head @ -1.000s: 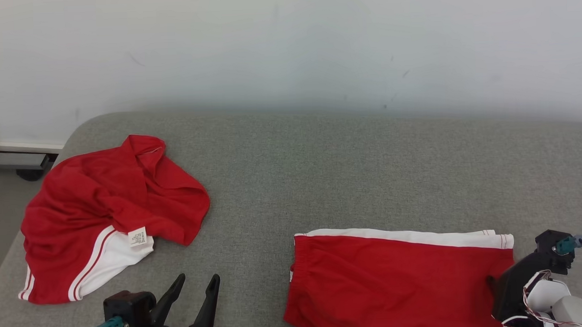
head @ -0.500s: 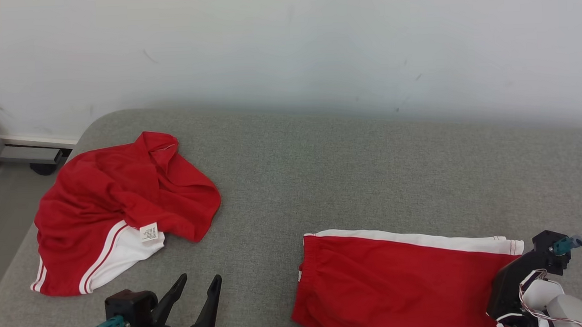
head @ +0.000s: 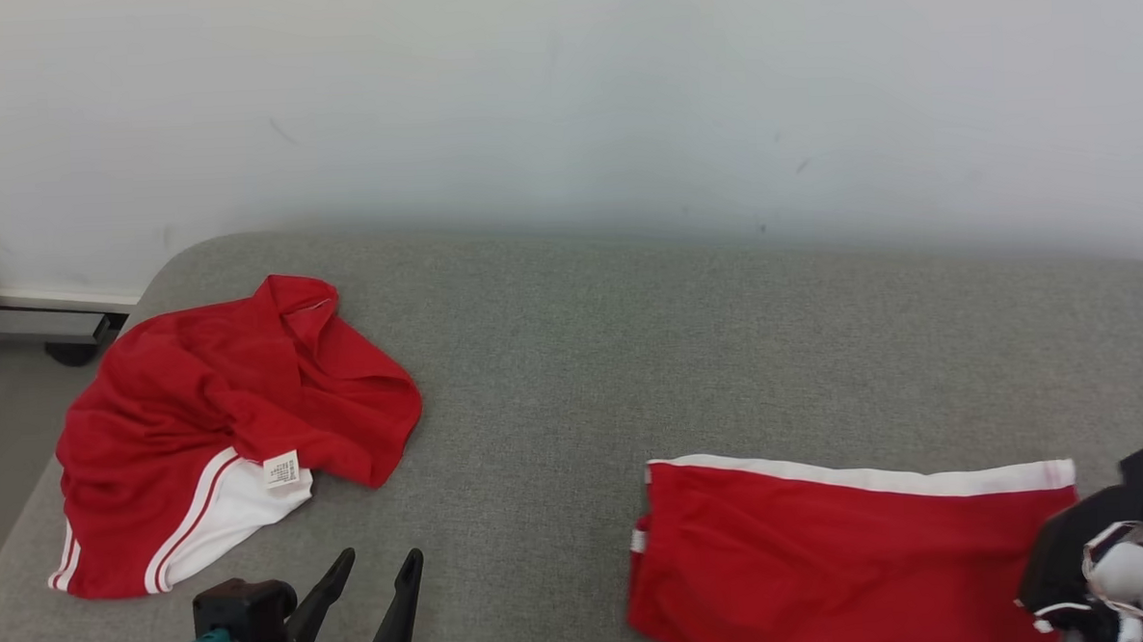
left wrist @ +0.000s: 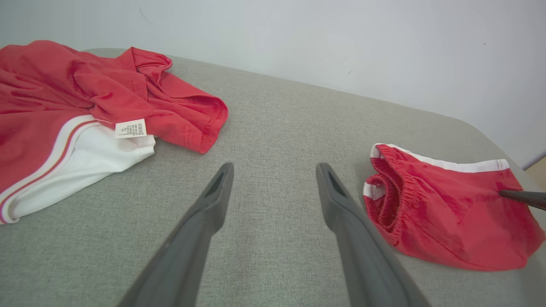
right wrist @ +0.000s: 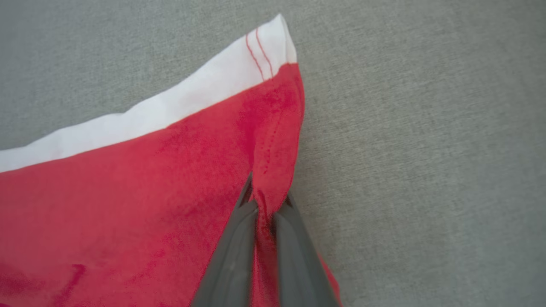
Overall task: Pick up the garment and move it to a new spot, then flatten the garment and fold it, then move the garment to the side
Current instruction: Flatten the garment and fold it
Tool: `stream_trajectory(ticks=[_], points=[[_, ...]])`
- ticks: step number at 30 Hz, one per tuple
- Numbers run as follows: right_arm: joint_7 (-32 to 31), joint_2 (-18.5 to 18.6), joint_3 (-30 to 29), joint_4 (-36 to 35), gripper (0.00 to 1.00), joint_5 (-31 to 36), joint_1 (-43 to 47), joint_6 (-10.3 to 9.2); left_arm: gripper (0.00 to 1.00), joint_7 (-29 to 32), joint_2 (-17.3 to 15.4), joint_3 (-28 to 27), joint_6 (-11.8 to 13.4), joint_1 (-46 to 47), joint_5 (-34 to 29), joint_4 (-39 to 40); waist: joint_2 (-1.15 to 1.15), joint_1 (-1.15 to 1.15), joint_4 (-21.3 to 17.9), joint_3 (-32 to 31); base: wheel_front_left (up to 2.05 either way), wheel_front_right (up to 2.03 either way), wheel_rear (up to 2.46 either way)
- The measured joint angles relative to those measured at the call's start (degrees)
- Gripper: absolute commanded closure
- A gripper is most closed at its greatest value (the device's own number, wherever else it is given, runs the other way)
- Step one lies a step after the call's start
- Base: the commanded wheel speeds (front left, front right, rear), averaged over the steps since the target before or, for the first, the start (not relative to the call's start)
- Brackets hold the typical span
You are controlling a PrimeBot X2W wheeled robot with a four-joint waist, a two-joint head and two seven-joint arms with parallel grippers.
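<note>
The folded red shorts (head: 832, 551) lie at the near right of the grey cushion (head: 630, 338), right hem pinched in the closed right gripper (right wrist: 264, 204) — sideways move under way — while the left gripper (head: 379, 556) hangs open and empty at near left.

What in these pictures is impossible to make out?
Head view: print on the care label of the crumpled red garment, too small.
Head view: near edge of the folded red shorts, cut off at the bottom.
Right wrist view: how many layers the right gripper pinches, hidden between its fingers.
</note>
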State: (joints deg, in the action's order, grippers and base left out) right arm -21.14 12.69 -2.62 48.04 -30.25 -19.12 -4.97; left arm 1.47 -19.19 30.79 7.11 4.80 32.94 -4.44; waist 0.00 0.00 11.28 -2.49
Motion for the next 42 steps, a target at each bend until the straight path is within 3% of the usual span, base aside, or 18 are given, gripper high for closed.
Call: stream_trajectory(ticks=[7, 13, 21, 34, 42], points=[[1.5, 5.0, -2.4, 0.0, 1.0, 0.1, 0.0, -0.67, 0.0, 0.0, 0.0, -0.1, 0.0, -1.1, -0.2, 0.5, 0.0, 0.0, -1.3, -0.5, 0.0, 0.0, 0.0], [2.5, 6.3, -3.2, -0.7, 1.0, 0.7, -0.1, -1.18, 0.0, 0.0, 0.0, -0.2, 0.0, -1.1, -0.3, 1.4, 0.0, 0.0, -2.2, -0.6, 0.0, 0.0, 0.0], [1.5, 0.2, 0.5, -4.0, 1.0, 1.7, -0.2, -1.56, 0.0, 0.2, 0.6, 0.0, 0.0, -1.0, -0.5, 1.4, 0.0, 0.0, -3.3, -0.7, 0.0, 0.0, 0.0], [-1.7, -8.7, 8.9, -10.3, 1.0, 3.2, -3.3, 1.47, 0.0, 0.5, 0.9, 0.0, 0.0, -0.9, -0.5, 1.0, 0.0, 0.0, -4.1, -1.5, 0.0, 0.0, 0.0], [-3.7, -9.1, 12.4, -11.5, 1.0, 3.2, -3.9, 1.96, 0.0, 0.7, 1.2, 0.8, -0.1, -0.6, -0.5, 0.4, 0.0, 0.0, -3.9, -1.9, 0.0, 0.0, 0.0]])
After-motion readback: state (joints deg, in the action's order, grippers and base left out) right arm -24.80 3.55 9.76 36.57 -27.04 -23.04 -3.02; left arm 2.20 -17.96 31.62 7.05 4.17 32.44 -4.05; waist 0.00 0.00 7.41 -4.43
